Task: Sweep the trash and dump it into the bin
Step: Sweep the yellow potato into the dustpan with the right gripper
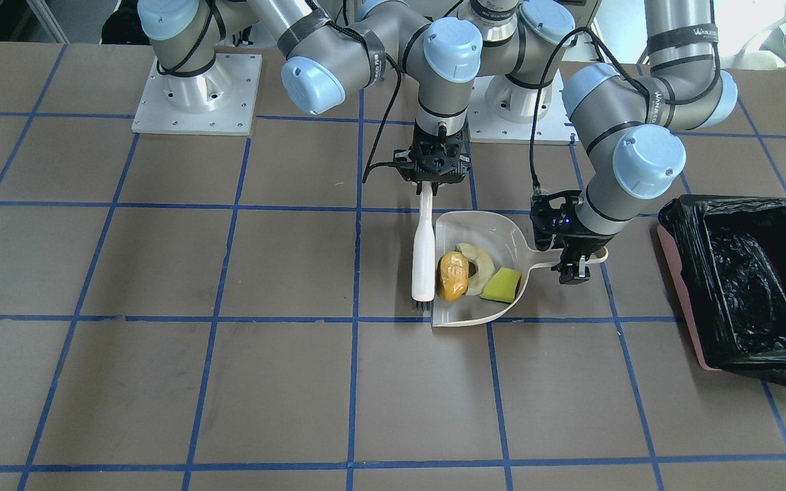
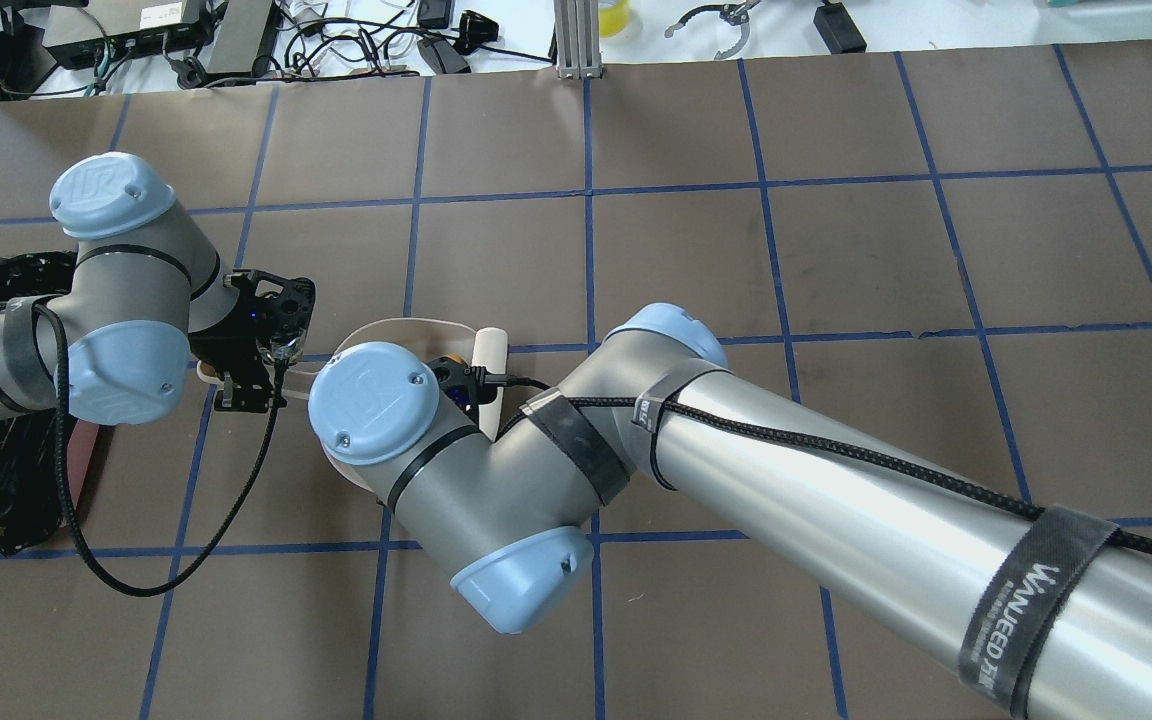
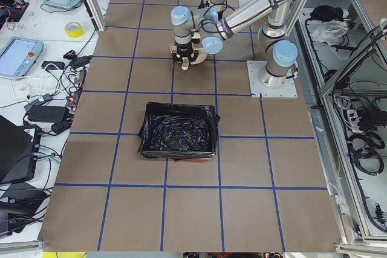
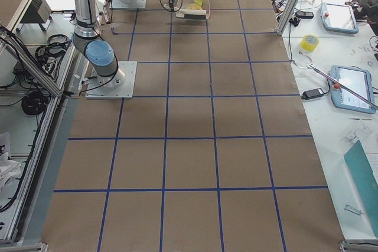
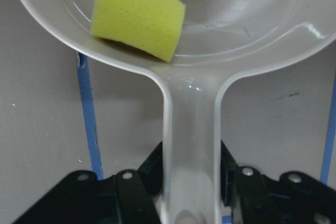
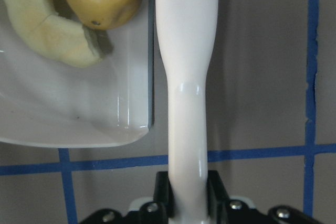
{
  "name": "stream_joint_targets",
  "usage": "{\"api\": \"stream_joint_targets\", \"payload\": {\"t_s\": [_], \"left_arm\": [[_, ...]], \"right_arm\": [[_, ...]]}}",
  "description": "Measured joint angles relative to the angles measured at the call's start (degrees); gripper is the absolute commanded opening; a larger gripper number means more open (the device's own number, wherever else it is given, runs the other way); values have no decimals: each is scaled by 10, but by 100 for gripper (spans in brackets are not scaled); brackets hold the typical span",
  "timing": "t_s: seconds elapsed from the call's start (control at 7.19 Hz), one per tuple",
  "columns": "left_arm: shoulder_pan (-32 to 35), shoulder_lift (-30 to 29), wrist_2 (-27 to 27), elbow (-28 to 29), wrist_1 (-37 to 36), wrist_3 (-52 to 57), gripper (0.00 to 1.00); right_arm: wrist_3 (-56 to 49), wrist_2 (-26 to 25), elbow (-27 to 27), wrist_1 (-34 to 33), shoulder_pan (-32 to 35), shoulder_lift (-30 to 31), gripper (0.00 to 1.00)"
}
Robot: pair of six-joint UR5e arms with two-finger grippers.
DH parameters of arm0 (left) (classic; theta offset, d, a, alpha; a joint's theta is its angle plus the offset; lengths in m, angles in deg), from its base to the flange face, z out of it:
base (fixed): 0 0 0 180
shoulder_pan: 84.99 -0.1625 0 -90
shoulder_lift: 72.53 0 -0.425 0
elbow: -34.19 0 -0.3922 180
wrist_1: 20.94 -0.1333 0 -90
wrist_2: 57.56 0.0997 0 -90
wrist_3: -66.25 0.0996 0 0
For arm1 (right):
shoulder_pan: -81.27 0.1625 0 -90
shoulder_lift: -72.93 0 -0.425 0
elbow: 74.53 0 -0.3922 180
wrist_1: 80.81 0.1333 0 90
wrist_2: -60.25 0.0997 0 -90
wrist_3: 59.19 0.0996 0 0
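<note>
Because all three scraps already lie in the dustpan (image 1: 468, 308), the danger now is losing them on the way to the bin (image 1: 690, 286), which stands well apart toward the left-hand edge of the surface (image 1: 229, 382), while the pan sits nearer the robot-side edge. The orange-brown lump (image 1: 453, 276) rests just inside the pan's open lip, right beside the bristles of the brush (image 1: 424, 252). It looks round and glossy, so any tilt toward that lip during the lift could roll it back out, especially once the brush stops blocking the opening. The cream peel piece (image 1: 478, 262) lies behind it, and the yellow wedge (image 1: 502, 285) sits nearest the handle; both seem safer. The left pincer (image 1: 574, 273) is clamped narrowly on the thin flat handle, far from the load, so the pan may twist or sag in that hold. The right pincer (image 1: 432, 187) grips the brush handle; pulling it away carelessly could nudge the pan. Tipping too early would drop scraps short of the bin, and the crinkled black bag (image 1: 748, 273) could catch the pan's edge.
</note>
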State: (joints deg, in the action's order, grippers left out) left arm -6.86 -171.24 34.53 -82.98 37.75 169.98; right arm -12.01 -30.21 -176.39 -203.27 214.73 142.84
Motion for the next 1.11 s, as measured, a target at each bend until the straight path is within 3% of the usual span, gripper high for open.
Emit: {"api": "stream_joint_targets", "payload": {"t_s": [0.7, 1.11], "left_arm": [[-8, 4, -58, 4, -1, 0, 0], [-25, 5, -114, 5, 1, -2, 0]], "right_arm": [[-58, -41, -2, 21, -27, 6, 0], [-151, -66, -3, 70, -82, 39, 0]]}}
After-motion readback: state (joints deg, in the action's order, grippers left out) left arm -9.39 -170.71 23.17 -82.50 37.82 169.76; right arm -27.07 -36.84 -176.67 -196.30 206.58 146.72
